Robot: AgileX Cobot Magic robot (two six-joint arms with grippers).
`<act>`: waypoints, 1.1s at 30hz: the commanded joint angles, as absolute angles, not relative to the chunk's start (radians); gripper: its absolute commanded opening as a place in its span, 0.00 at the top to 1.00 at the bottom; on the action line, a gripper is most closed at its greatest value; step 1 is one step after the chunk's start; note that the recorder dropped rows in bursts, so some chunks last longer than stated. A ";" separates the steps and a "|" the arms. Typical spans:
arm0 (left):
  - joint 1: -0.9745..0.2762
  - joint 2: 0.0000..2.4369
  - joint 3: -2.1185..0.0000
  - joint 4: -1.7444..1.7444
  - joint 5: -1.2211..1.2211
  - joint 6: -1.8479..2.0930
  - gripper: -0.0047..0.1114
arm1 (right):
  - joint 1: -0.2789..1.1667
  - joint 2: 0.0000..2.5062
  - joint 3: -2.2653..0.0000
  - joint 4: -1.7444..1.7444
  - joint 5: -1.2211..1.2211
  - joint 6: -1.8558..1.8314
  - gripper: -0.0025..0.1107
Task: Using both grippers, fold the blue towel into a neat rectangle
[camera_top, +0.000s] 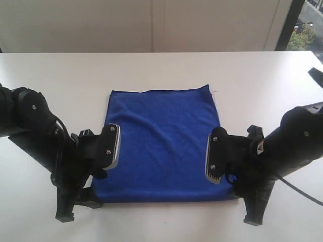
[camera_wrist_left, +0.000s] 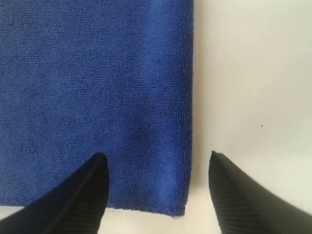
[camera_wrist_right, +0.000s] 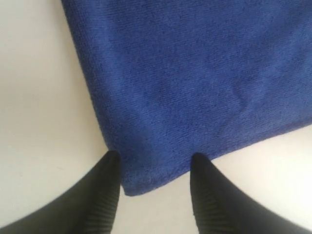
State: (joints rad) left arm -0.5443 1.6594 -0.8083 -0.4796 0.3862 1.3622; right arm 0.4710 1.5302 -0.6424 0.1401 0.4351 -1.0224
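Exterior view: white table (camera_top: 60,80), blue towel (camera_top: 164,136) flat; window (camera_top: 308,25) top-rt, poss. trees (camera_top: 305,36).

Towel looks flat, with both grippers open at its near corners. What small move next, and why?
Probably ease the left gripper and right gripper down and close them on the near corners. The towel lies flat and squared on the table, its side edge looks doubled like a fold, and both open jaws straddle its corners holding nothing; closing grips it for folding.
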 commanded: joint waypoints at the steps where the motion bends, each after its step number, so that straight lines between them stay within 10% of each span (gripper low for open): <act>1: -0.550 1.657 -0.800 -0.485 0.412 1.357 0.40 | 0.469 1.536 -0.636 0.154 0.447 -1.036 0.59; 16: -0.550 1.692 -0.798 -0.485 0.426 1.357 0.48 | 0.488 1.628 -0.636 0.209 0.467 -1.148 0.59; 25: -0.550 1.690 -0.798 -0.483 0.413 1.364 0.96 | 0.488 1.644 -0.636 0.209 0.467 -1.137 0.98; 33: -0.550 1.568 -0.798 -0.478 0.486 1.226 0.96 | 0.488 1.498 -0.638 0.209 0.509 -1.017 0.98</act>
